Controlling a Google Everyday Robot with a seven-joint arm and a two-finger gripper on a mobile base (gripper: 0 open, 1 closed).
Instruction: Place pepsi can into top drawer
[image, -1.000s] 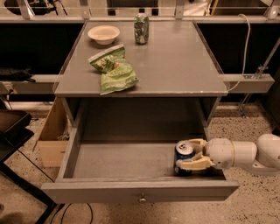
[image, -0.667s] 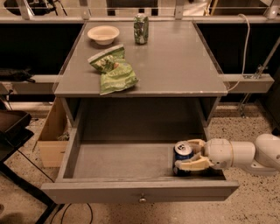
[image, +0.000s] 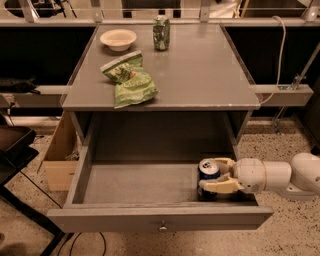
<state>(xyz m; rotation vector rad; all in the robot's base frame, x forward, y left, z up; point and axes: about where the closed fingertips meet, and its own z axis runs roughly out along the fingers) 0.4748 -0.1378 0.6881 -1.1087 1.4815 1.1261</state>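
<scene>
The small, dark blue, silver-topped pepsi can (image: 208, 167) stood upright inside the wide, grey, pulled-out top drawer (image: 160, 218), in its front right corner. The white two-finger gripper (image: 210, 175) reached in from the drawer's right side and was opening around the can.

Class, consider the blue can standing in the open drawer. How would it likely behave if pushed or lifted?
The pepsi can is smooth metal, so may slip in a loose grip; the gripper is opening around its sides at the right front of the top drawer. It stands upright, so a high push could tip it. Being round, it would likely roll once down.
</scene>
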